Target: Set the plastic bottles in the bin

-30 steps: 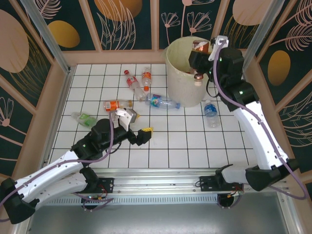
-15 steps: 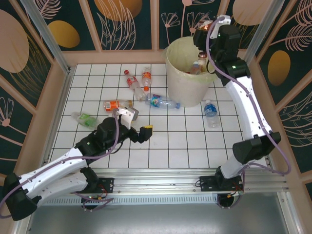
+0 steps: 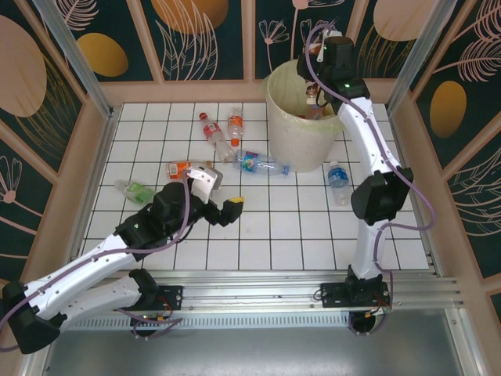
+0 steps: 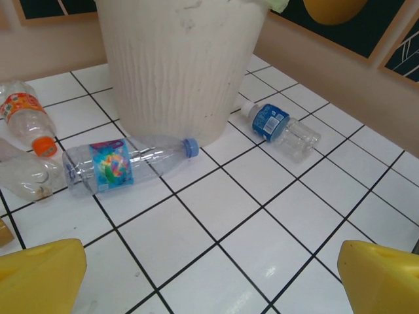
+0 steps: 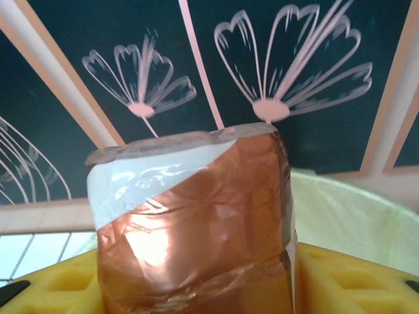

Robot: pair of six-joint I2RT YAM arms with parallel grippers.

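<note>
Clamping crinkly brown-labelled bottle [image 5: 190, 196] in right hand [image 5: 203, 282], up at far rim of round, ribbed cream bin [image 3: 291, 141]. Left hand [image 3: 221, 196] spread wide, yellow pads [image 4: 39, 275] empty, high over glossy white-tiled bench [image 3: 313, 227]. Lying beside bin: clear blue-capped bottle [image 4: 124, 163], stubby blue-labelled bottle [image 4: 281, 127].

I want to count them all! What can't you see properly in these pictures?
Inside the bin, top view: the right arm covers part, so the bottles inside can't be counted.
Brown-label bottle, right wrist view: the bottom edge cuts off its lower part.
Bin's top, left wrist view: cut off by the upper edge.
</note>
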